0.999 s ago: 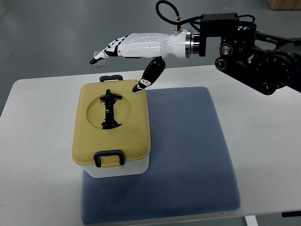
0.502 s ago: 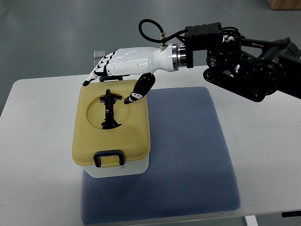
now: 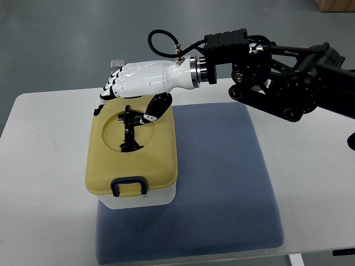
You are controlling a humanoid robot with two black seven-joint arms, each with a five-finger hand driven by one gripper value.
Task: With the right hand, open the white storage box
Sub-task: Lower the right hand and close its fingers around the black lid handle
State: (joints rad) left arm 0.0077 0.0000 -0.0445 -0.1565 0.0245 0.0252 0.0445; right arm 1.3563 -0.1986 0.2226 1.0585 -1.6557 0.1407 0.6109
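The white storage box (image 3: 138, 197) with its yellow lid (image 3: 133, 149) sits on the left part of a blue mat (image 3: 222, 188) on the white table (image 3: 44, 183). The right hand (image 3: 138, 83) hovers over the lid's far edge, fingers (image 3: 108, 88) stretched out and holding nothing, thumb angled down near the black handle (image 3: 129, 130)

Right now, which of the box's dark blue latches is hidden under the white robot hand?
The far latch, at the yellow lid's back edge, is covered by the right hand. The near dark blue latch at the front edge is in plain view.
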